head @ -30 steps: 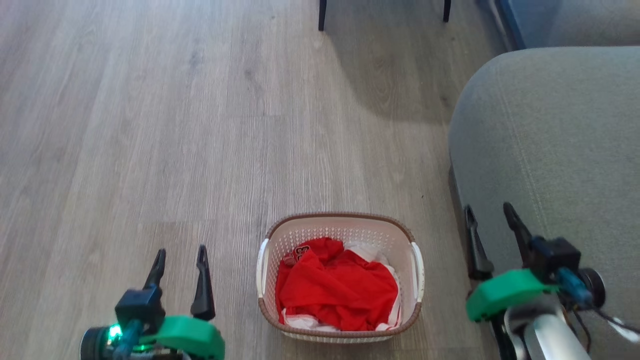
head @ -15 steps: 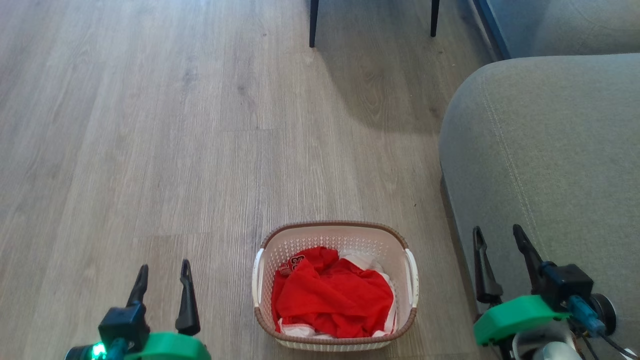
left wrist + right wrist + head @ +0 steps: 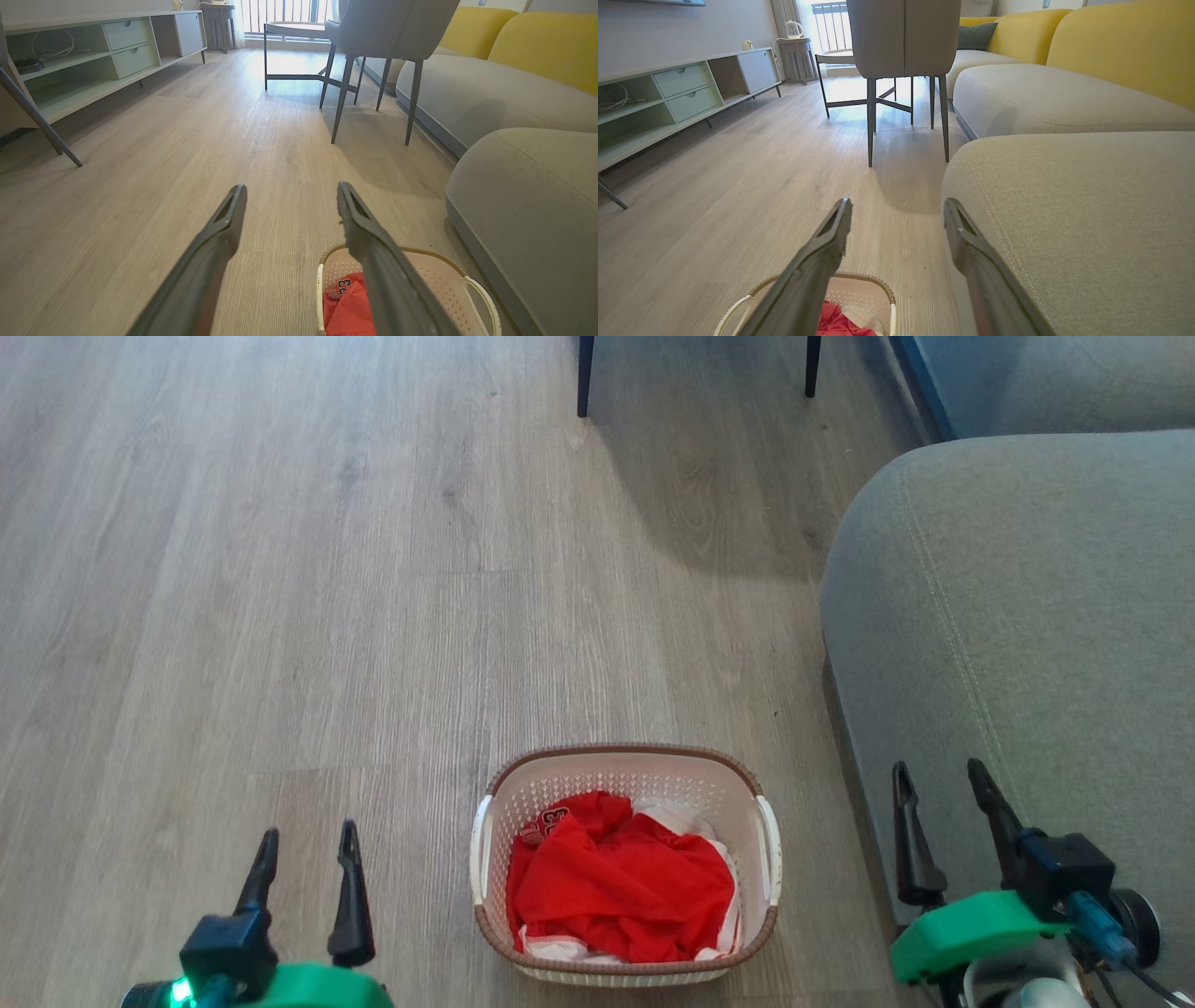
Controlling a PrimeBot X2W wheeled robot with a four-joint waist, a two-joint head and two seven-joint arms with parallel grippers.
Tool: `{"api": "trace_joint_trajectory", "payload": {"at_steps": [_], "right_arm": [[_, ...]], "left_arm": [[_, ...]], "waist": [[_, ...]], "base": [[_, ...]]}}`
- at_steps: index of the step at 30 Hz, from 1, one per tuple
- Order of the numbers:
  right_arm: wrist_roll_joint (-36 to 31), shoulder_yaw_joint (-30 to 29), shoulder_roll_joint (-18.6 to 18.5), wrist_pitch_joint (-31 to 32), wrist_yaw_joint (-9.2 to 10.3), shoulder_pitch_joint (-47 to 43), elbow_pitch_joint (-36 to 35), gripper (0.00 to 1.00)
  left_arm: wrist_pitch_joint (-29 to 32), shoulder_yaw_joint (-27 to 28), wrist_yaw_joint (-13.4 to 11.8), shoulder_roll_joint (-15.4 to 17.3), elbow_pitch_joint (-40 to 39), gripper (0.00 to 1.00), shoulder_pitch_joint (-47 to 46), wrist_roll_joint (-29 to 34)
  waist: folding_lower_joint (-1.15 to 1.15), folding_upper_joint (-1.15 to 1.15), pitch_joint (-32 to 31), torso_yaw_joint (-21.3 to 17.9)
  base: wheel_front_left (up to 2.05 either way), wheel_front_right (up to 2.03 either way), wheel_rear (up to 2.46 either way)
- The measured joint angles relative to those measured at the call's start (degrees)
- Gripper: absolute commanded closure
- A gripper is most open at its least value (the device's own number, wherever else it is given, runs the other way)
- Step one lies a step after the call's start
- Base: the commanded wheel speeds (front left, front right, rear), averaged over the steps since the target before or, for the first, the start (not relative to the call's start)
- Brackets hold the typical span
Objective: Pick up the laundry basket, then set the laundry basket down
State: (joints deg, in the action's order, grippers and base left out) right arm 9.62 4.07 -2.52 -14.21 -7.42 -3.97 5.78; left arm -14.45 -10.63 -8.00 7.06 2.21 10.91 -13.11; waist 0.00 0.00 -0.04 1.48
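The cream-white perforated plastic laundry basket (image 3: 624, 773), with a brown woven-look rim, is seated on the grey wood-plank floor (image 3: 280, 616), between the left claw (image 3: 309, 831) and the right claw (image 3: 938, 767) and apart from both. Crumpled red and white clothing (image 3: 621, 891) is contained in it. Both claws are released, fingers spread, nothing grasped. A grey upholstered sofa cushion (image 3: 1027, 616) is located just beside the right claw, on its outer side.

Grey sofa (image 3: 1018, 616) right, chair legs (image 3: 585, 373) beyond, wood floor (image 3: 280, 569), low cabinet (image 3: 131, 46) left
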Motion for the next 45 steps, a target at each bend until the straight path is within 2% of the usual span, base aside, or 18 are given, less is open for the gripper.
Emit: {"api": "trace_joint_trajectory", "payload": {"at_steps": [1, 2, 10, 45], "right_arm": [[0.0, 0.0, 0.0, 0.0, 0.00, 0.0, 0.0, 0.00], [0.0, 0.0, 0.0, 0.0, 0.00, 0.0, 0.2, 1.00], [0.9, 0.1, 0.2, 0.1, 0.00, -1.7, 6.1, 1.00], [25.2, -1.3, 0.0, 4.8, 0.00, -0.6, 6.8, 1.00]], "left_arm": [[0.0, 0.2, 0.2, 0.0, -0.1, 0.00, 0.0, 0.0], [0.0, 0.2, 0.5, -0.1, 0.0, 1.00, 0.0, 0.0], [0.3, -0.1, 0.5, -0.4, 5.7, 1.00, 1.7, -0.9], [5.2, 2.2, 4.5, -0.4, 7.9, 1.00, -1.9, -24.1]], "waist": [[0.00, 0.00, 0.0, 0.0], [0.00, 0.00, 0.1, 0.0], [0.00, 0.00, 0.1, 0.0], [0.01, 0.00, 0.1, -0.5]], "base": [[0.00, 0.00, 0.00], [0.00, 0.00, 0.00], [0.00, 0.00, 0.00], [0.00, 0.00, 0.00]]}}
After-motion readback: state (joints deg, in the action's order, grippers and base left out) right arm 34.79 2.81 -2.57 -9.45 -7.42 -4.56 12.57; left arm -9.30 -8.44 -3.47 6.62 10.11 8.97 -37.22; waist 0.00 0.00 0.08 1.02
